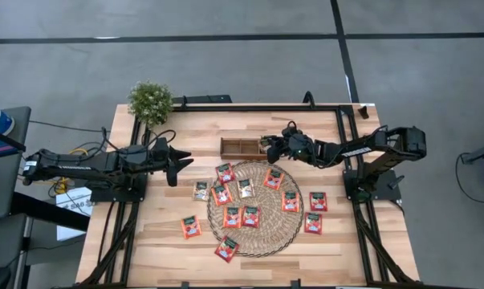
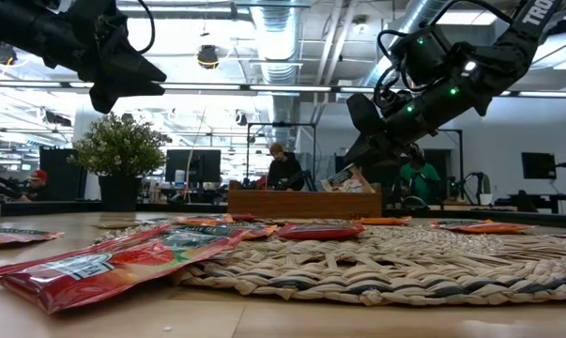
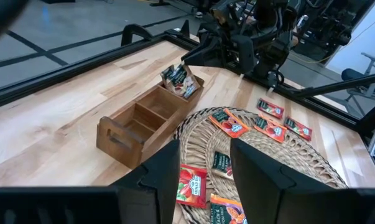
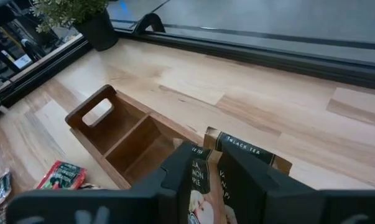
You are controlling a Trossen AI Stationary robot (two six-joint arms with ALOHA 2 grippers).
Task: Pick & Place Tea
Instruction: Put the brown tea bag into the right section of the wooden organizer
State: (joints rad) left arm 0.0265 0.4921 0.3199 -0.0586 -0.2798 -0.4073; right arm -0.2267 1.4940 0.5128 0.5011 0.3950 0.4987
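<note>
Two pale sachets (image 4: 203, 180), apparently black-labelled, stand in the tray's end compartment, the right pincer (image 4: 213, 171) closing at them.

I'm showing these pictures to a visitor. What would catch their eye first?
Probably the red-orange tea sachets scattered over the round woven mat at the table's centre. Next, the right gripper over the wooden tray's right end, where sachets stand in the end compartment.

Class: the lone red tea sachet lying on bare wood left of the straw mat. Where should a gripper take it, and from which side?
The red sachet lies flat on the table, clear of the mat. Probably best to come straight down and pinch across two opposite edges; its flatness leaves no side to grab.
</note>
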